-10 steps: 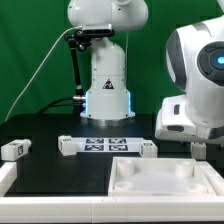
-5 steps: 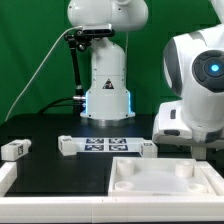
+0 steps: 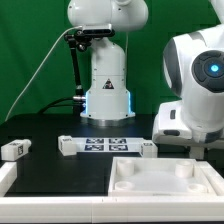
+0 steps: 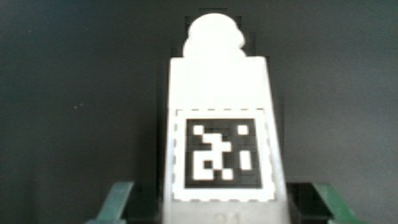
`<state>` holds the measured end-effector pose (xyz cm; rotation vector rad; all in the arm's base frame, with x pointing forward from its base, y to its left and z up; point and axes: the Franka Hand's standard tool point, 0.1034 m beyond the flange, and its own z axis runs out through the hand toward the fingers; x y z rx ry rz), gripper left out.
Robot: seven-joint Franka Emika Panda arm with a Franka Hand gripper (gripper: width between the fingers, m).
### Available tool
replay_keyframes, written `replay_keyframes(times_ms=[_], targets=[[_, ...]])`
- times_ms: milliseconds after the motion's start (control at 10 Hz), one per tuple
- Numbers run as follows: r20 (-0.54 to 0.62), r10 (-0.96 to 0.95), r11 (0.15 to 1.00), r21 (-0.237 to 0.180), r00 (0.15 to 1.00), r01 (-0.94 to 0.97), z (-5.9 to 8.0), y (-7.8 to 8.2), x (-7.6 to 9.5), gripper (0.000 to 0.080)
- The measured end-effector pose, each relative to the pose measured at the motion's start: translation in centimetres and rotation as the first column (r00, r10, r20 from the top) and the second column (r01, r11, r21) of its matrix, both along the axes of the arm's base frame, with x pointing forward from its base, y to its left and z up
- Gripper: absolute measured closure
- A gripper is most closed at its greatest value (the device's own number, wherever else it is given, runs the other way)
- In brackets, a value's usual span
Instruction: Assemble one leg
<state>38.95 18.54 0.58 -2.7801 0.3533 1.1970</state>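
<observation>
In the wrist view a leg [image 4: 221, 110], a white block with a black-and-white tag on its upper face, lies on the dark table between my fingers. My gripper [image 4: 222, 203] is closed on its near end. In the exterior view my gripper [image 3: 201, 149] hangs low at the right, behind the white panel [image 3: 160, 178]. The leg under it is partly hidden there. Other legs lie at the exterior view's left [image 3: 14, 149], by the marker board [image 3: 67, 145] and at the panel's far edge [image 3: 147, 149].
The marker board [image 3: 105, 144] lies flat at mid-table. The arm's white base [image 3: 107, 85] stands behind it, with a black stand [image 3: 76, 60] beside it. A white edge strip [image 3: 8, 175] runs along the table's near left.
From a second ago to half a second ago the arm dropped a little and shifted toward the exterior view's left. Since then nothing has moved but my gripper, which has closed.
</observation>
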Motion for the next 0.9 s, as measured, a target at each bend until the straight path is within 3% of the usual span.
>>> replay_keyframes(times_ms=[400,500,800,900], targets=[[0.0,0.0,1.0,0.0,1.0,0.0,0.0,0.0,0.0,0.0509],[-0.007,0.003,1.0,0.0,1.0,-0.003,0.7,-0.4,0.1,0.0509],[-0.025,0.026,1.0,0.007,0.999,-0.025,6.0,-1.0,1.3,0.0509],[-0.011,0.026,1.0,0.009,1.0,-0.026,7.0,-1.1,1.9,0.0509]])
